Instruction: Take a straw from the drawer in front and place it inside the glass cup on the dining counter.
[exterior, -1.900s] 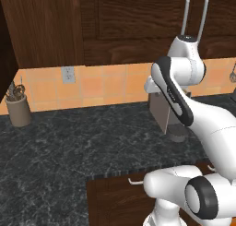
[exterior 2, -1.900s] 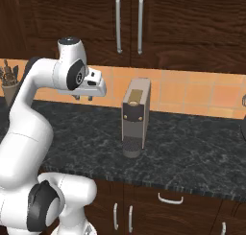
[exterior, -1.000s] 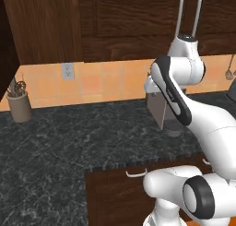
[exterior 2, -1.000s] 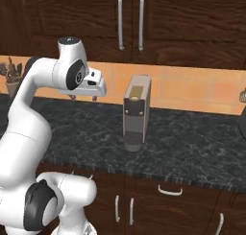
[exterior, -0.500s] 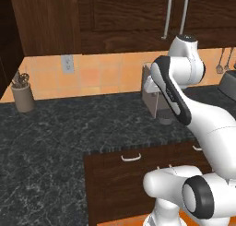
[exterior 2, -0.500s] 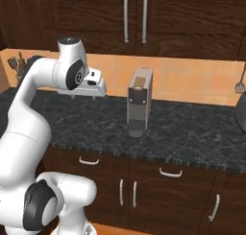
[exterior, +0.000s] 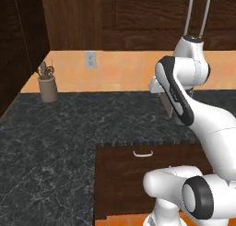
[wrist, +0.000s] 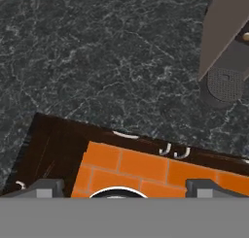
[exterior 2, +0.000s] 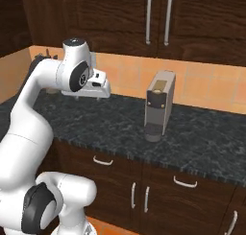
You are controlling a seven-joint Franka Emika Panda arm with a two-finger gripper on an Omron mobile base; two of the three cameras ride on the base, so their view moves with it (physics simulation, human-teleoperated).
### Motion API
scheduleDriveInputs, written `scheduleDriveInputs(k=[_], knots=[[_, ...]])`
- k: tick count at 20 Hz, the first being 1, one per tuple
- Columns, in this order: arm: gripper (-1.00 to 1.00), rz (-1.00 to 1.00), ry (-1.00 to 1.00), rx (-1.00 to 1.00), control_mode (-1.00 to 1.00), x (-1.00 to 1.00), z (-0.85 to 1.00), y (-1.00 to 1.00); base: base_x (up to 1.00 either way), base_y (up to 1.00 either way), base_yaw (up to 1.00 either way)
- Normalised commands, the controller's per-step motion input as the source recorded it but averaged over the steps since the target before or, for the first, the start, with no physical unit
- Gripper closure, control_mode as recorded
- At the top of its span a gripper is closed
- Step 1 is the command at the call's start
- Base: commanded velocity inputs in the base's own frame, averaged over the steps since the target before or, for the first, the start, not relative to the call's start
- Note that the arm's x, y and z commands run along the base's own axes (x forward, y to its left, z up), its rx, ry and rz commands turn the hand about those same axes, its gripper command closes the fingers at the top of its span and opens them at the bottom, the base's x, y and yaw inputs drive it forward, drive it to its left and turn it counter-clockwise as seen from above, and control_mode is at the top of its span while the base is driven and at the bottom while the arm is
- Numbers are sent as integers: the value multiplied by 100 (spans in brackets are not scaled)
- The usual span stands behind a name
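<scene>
Gripper point(wrist: 125, 186): fingers stand wide apart and carry nothing; in the right base view it hangs above the front edge of the black worktop point(exterior 2: 120, 119), left of the coffee machine point(exterior 2: 159, 104). The drawer point(exterior: 138, 172) is shut, so we judge the straw to be inside it, hidden. The drawer's handle point(wrist: 125, 134) lies below the claw and just under the worktop edge; seen from the hand, it sits almost midway between the fingertips. Its long axis runs along the drawer front, roughly parallel to the line between the fingers. We judge the hand must descend past the edge and turn to close across the handle.
</scene>
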Motion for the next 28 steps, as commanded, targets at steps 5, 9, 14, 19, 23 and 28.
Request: scheduleDriveInputs(k=[5,9,14,19,23,28], knots=[[-100,0,0,0,100,0,0,0,-27,-33,48],[-100,0,0,0,100,0,0,0,-41,-64,25],[-100,0,0,0,100,0,0,0,-43,-46,23],[-100,0,0,0,100,0,0,0,-23,-24,31],[-100,0,0,0,100,0,0,0,-8,-24,39],[-100,0,0,0,100,0,0,0,-26,-38,35]])
